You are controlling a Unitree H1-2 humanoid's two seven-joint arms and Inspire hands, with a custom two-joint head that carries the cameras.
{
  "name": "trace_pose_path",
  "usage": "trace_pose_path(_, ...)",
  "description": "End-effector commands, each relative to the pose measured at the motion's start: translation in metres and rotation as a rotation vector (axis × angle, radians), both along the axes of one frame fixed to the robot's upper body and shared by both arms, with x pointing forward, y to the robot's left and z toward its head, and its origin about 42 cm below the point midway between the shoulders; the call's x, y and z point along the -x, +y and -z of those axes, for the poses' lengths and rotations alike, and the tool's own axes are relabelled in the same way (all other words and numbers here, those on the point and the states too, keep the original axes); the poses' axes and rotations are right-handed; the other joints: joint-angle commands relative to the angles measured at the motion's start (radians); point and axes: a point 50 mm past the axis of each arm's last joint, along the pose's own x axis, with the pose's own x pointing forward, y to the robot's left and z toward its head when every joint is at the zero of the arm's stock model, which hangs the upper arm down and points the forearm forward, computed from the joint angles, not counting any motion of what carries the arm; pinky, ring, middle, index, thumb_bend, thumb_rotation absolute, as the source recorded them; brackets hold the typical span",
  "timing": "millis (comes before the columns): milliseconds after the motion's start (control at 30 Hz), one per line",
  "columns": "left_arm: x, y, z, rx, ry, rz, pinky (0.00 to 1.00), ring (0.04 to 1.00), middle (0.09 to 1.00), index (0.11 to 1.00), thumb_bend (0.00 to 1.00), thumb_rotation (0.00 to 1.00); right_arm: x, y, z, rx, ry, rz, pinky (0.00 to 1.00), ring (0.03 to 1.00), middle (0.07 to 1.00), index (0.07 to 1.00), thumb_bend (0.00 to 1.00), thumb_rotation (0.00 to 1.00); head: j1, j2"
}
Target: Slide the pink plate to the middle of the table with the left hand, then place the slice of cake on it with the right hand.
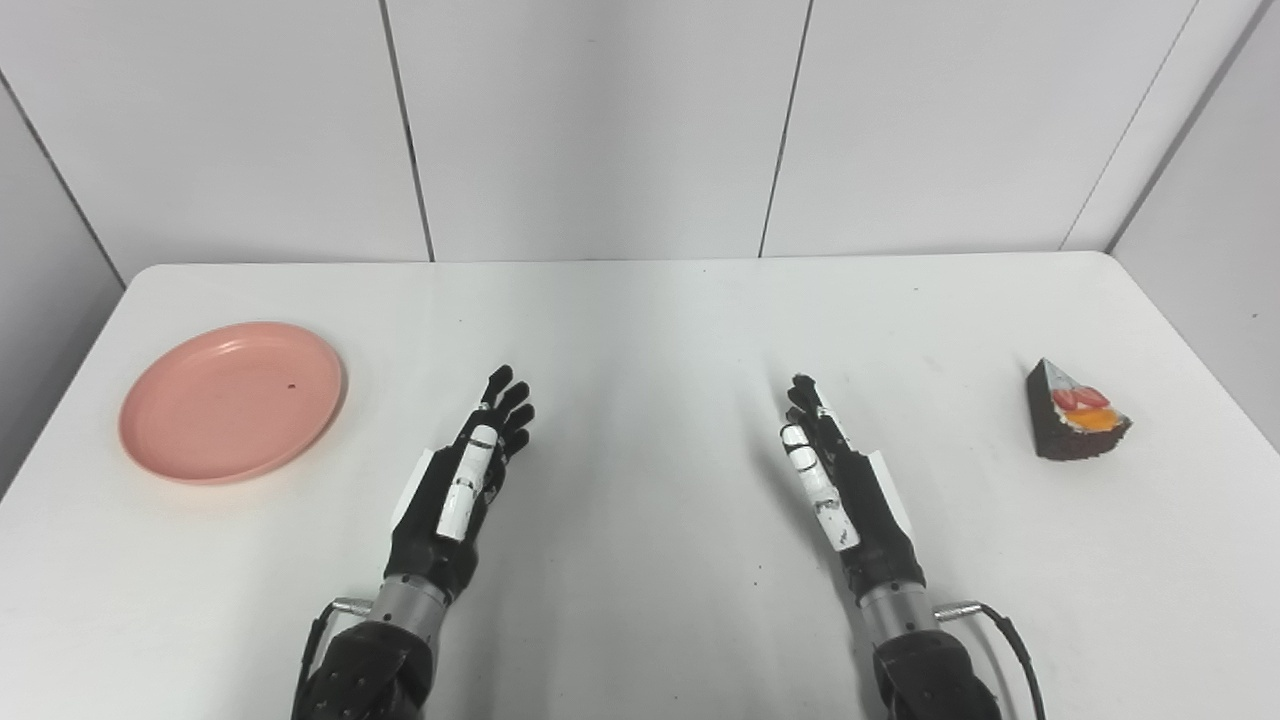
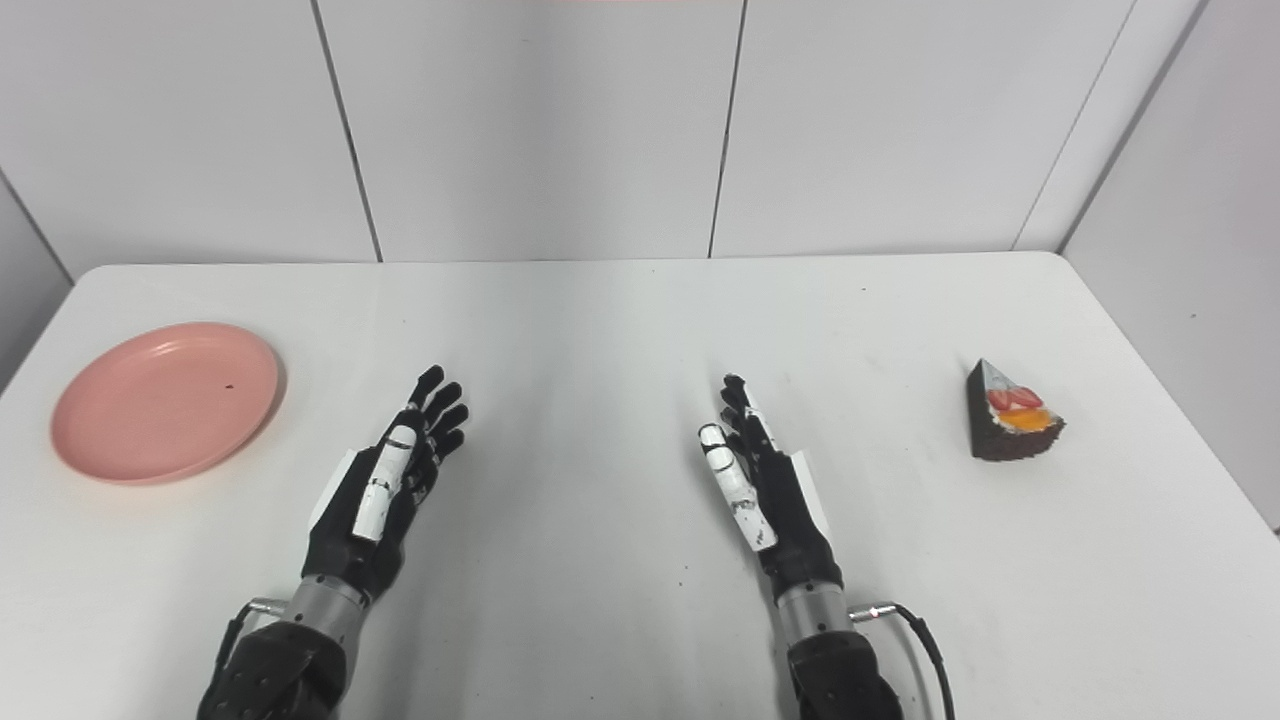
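Note:
A pink plate (image 1: pixel 232 400) lies empty near the left edge of the white table (image 1: pixel 640 330). A slice of chocolate cake (image 1: pixel 1075 412) with fruit on top stands near the right edge. My left hand (image 1: pixel 470 470) is open, fingers straight and pointing away, held edge-up over the table to the right of the plate and apart from it. My right hand (image 1: pixel 835 475) is open the same way, left of the cake and well apart from it. Both hands hold nothing.
White wall panels (image 1: pixel 600 120) stand behind the table's far edge. A grey wall (image 1: pixel 1220 230) runs along the right side. A cable (image 1: pixel 1015 640) hangs from my right wrist.

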Motion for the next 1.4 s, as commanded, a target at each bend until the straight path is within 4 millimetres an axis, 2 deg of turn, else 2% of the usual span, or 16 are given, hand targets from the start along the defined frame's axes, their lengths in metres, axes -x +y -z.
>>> trace_pose_path(0,0.005,-0.003,0.014,-0.016,0.079,0.015,0.97,0.963,0.975,0.972,0.39,1.00,-0.005,0.001,-0.012,0.001,-0.037,-0.018,0.92,0.936,0.957,0.961,0.26,1.00,0.029,-0.009)
trace_pose_path(100,0.004,-0.008,0.018,-0.019,0.076,0.016,0.98,0.963,0.977,0.974,0.39,1.00,-0.004,-0.004,-0.011,0.007,-0.040,-0.021,0.91,0.939,0.960,0.964,0.26,1.00,0.070,-0.022)
trace_pose_path(133,0.004,-0.011,0.019,-0.019,0.078,0.016,0.98,0.960,0.974,0.973,0.39,1.00,-0.004,-0.005,-0.012,0.009,-0.042,-0.020,0.90,0.935,0.957,0.962,0.26,1.00,0.110,-0.035)
trace_pose_path(167,0.004,-0.013,0.020,-0.019,0.080,0.016,0.98,0.960,0.973,0.973,0.39,1.00,-0.003,-0.006,-0.012,0.008,-0.046,-0.018,0.90,0.932,0.954,0.959,0.25,1.00,0.110,-0.035)
trace_pose_path(200,0.004,-0.016,0.021,-0.020,0.082,0.017,0.98,0.965,0.978,0.978,0.39,1.00,-0.003,-0.008,-0.012,0.004,-0.047,-0.018,0.90,0.935,0.955,0.959,0.24,1.00,0.157,-0.050)
trace_pose_path(233,0.004,-0.018,0.022,-0.020,0.083,0.019,0.99,0.968,0.981,0.981,0.39,1.00,-0.002,-0.010,-0.012,0.000,-0.047,-0.019,0.90,0.939,0.957,0.960,0.24,1.00,0.157,-0.050)
trace_pose_path(300,0.003,-0.026,0.026,-0.021,0.086,0.017,0.98,0.970,0.980,0.980,0.39,1.00,-0.002,-0.014,-0.013,-0.027,-0.051,-0.026,0.91,0.945,0.963,0.965,0.22,1.00,0.221,-0.070)
trace_pose_path(433,0.001,-0.034,0.030,-0.024,0.081,0.014,0.98,0.971,0.983,0.982,0.38,1.00,-0.005,-0.020,-0.010,-0.063,-0.036,-0.037,0.97,0.971,0.991,0.995,0.21,1.00,0.238,-0.081)
trace_pose_path(600,-0.001,-0.038,0.032,-0.030,0.079,0.016,0.98,0.972,0.990,0.981,0.39,1.00,-0.005,-0.024,-0.008,-0.072,-0.041,-0.032,0.96,0.974,0.989,0.991,0.17,1.00,0.252,-0.087)
trace_pose_path(833,-0.001,-0.041,0.030,-0.036,0.076,0.020,0.98,0.971,0.990,0.975,0.38,1.00,-0.005,-0.030,-0.006,-0.048,-0.049,-0.031,0.92,0.959,0.976,0.976,0.21,1.00,0.256,-0.086)
trace_pose_path(1133,-0.002,-0.044,0.029,-0.034,0.076,0.021,0.99,0.974,0.991,0.977,0.37,1.00,-0.006,-0.033,-0.004,-0.072,-0.048,-0.031,0.94,0.958,0.976,0.974,0.25,1.00,0.266,-0.087)
trace_pose_path(1367,-0.004,-0.045,0.022,-0.008,0.064,0.007,0.99,0.974,0.990,0.982,0.38,1.00,-0.007,-0.035,-0.004,-0.060,-0.047,-0.035,0.92,0.946,0.964,0.965,0.28,1.00,0.286,-0.092)
